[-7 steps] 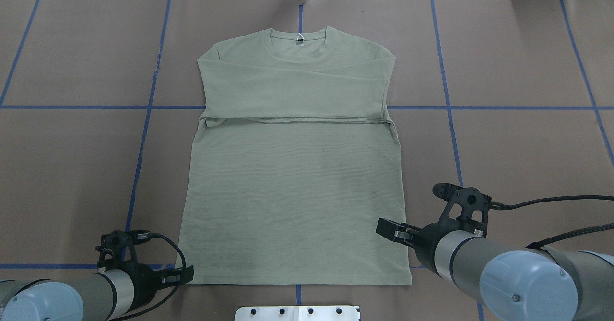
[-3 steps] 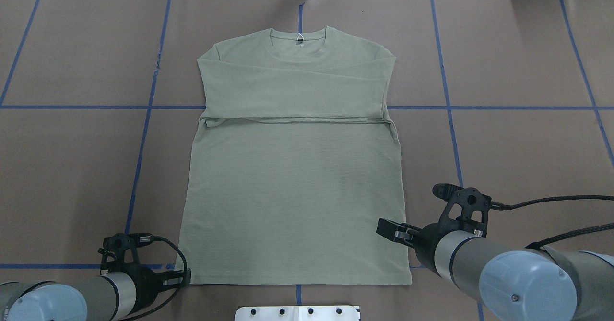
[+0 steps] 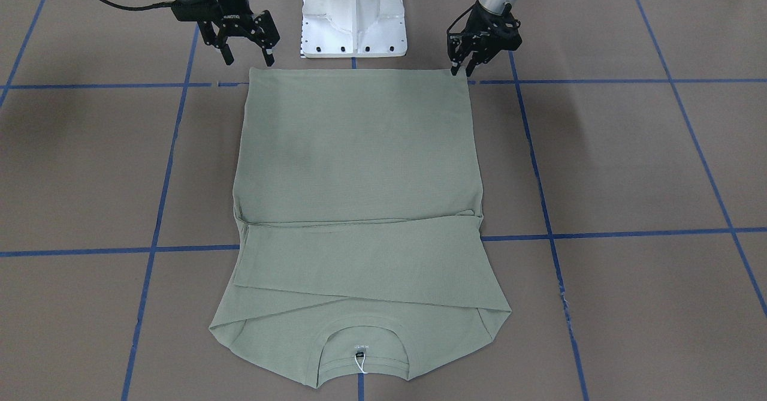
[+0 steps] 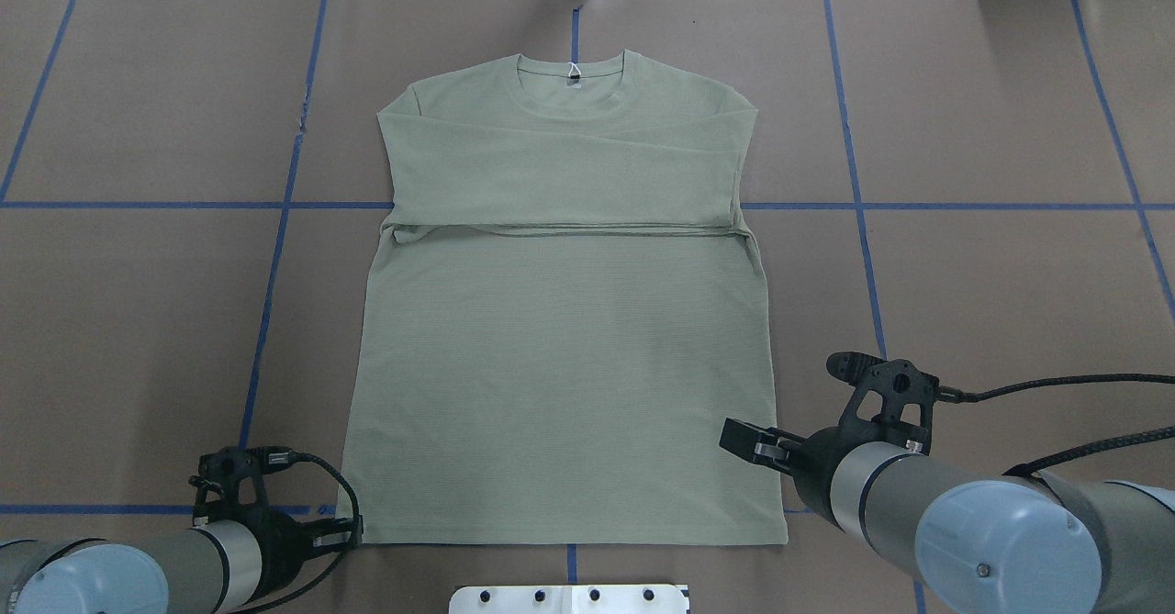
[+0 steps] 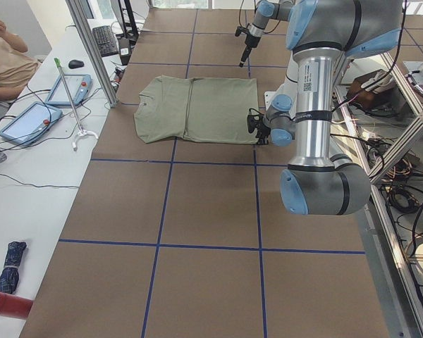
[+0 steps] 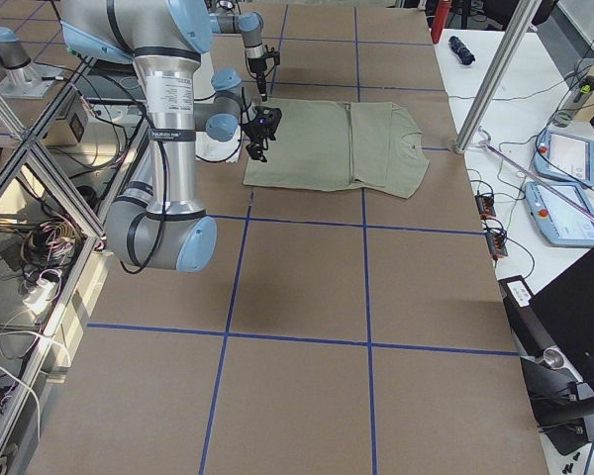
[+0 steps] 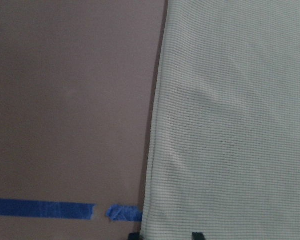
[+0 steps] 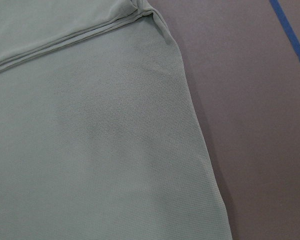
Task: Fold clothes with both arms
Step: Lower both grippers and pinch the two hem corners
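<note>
On table [image 4: 138,320], shirt [image 4: 565,366] lengthwise, collar [image 4: 571,82] away from robot [image 3: 353,17]; left end effector [image 3: 461,70], right end effector [image 3: 250,59] released.

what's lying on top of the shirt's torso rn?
Both sleeves lie folded across the chest of the sage-green shirt, overlapping in one band below the neckline. The lower torso is bare. The chest fabric under that band is covered and cannot be seen.

my right arm [image 4: 881,495] and left arm [image 4: 216,554] are silver tubes between grey joints with round light-blue caps [image 4: 1010,550]. black braided cables [image 4: 1056,383] feed my black two-finger right gripper [image 3: 250,59], lettered in white, and left gripper [image 3: 461,71]. my white metal pedestal [image 3: 353,5] shows dark screws.
</note>
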`<control>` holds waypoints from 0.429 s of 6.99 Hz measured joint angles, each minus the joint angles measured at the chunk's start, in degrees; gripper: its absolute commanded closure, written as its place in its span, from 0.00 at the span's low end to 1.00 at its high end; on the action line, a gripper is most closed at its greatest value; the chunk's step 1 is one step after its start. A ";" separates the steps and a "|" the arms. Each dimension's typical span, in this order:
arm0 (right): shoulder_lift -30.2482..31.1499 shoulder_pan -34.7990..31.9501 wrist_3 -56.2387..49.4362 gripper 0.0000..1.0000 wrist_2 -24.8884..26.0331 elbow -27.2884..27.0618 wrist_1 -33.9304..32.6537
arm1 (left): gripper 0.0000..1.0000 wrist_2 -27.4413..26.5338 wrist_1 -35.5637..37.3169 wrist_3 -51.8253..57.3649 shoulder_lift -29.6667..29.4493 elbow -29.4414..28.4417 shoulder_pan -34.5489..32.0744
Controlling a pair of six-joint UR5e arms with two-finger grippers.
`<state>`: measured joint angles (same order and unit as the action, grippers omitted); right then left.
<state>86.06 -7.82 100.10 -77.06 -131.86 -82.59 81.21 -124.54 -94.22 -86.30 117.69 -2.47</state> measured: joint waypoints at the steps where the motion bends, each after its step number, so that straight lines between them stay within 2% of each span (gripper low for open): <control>1: -0.08 0.18 0.08 0.04 0.16 0.63 0.02 | 1.00 -0.02 0.00 0.02 0.01 -0.15 0.14; 3: -0.23 0.58 0.23 0.05 2.00 2.14 0.04 | 1.00 -0.04 0.02 0.14 0.23 0.69 0.16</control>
<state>85.83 -7.24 100.33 -75.07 -129.72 -82.55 81.17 -124.52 -94.08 -86.08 118.38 -2.31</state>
